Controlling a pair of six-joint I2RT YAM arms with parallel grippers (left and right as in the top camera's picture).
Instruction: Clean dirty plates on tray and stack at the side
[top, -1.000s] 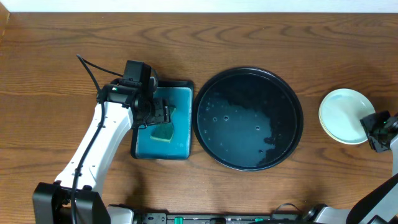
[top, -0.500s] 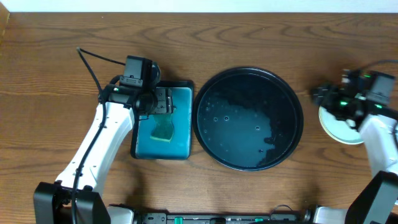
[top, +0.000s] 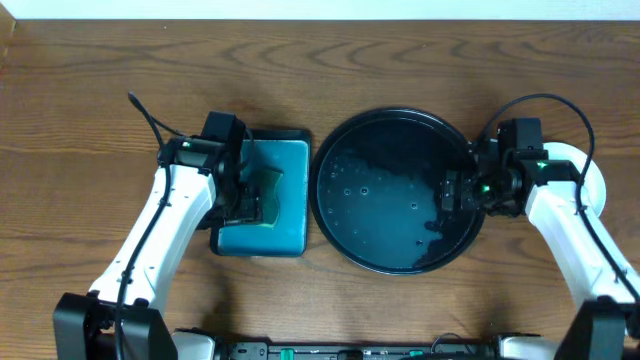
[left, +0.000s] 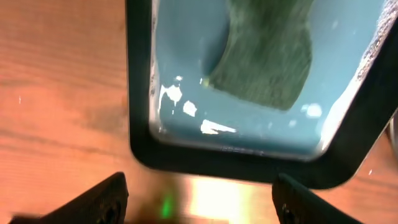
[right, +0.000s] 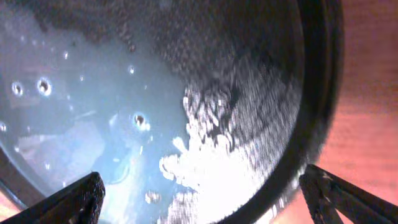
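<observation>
The plates (top: 596, 180) sit stacked off the tray, at the right end of the table, mostly hidden under the right arm, so only a pale edge shows. The round black tray (top: 345, 140) lies mid-table with no plate on it, its floor wet and patched with foam.

The right gripper (right: 199, 183) hangs over the tray's right side with its fingers spread wide, gripping nothing and clear of the wet surface. The left gripper (left: 200, 183) is less wide apart and holds nothing. It hovers above the near end of the rectangular black tray (top: 228, 245) with the teal inside, where a dark green sponge (left: 267, 62) lies loose on the wet teal floor.

Everything rests on a brown wooden table (top: 80, 120), with a strip of white wall along its far edge.

Half a second ago the right gripper was out over the stacked plates. It has since swung inward to the tray's rim.
</observation>
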